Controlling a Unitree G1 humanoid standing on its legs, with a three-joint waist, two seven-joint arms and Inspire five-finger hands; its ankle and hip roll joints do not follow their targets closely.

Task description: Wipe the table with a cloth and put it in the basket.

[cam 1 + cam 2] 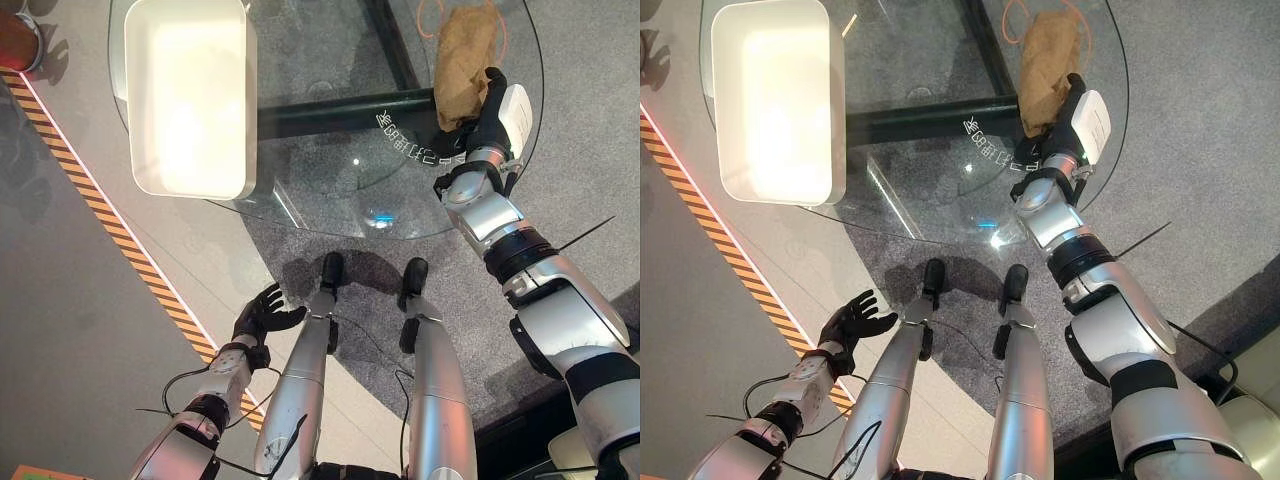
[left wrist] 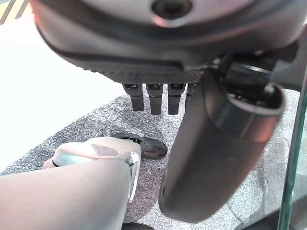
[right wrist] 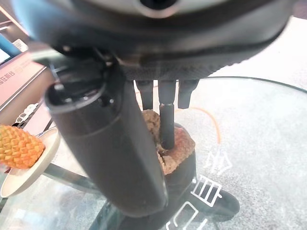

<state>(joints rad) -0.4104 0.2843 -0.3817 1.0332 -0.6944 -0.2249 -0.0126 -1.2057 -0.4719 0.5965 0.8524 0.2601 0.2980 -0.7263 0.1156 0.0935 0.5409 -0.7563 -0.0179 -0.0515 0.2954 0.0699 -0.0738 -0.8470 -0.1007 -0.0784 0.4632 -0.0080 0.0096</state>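
Down at the lower left, the left hand (image 1: pixel 262 315) hangs idle below the desk's edge, fingers spread and relaxed, holding nothing. Next across, the white basket (image 1: pixel 190 180) sits on the left part of the round glass desk (image 1: pixel 330 190), its inside bare. Further right, the brown cloth (image 1: pixel 463 60) lies bunched near the desk's far right edge, beside a thin orange loop (image 1: pixel 428 22) on the glass. The right hand (image 1: pixel 490 115) is at the cloth's near end; in the right wrist view its fingers (image 3: pixel 167 124) reach down onto the crumpled fabric with the thumb alongside, and the hold looks like a light pinch rather than a full clasp. Past it in that view, a pineapple (image 3: pixel 18 146) rests on a plate (image 3: pixel 41 163). Judging from this, grasping the cloth is the step in hand. To wipe well after that, the right hand should keep the cloth pressed flat enough to sweep the glass, drag it leftward in steady strokes without letting the bunch roll out from under the fingers, and keep clear of the desk's edge. The basket is well apart from the cloth, so the carry will need a firm hold.
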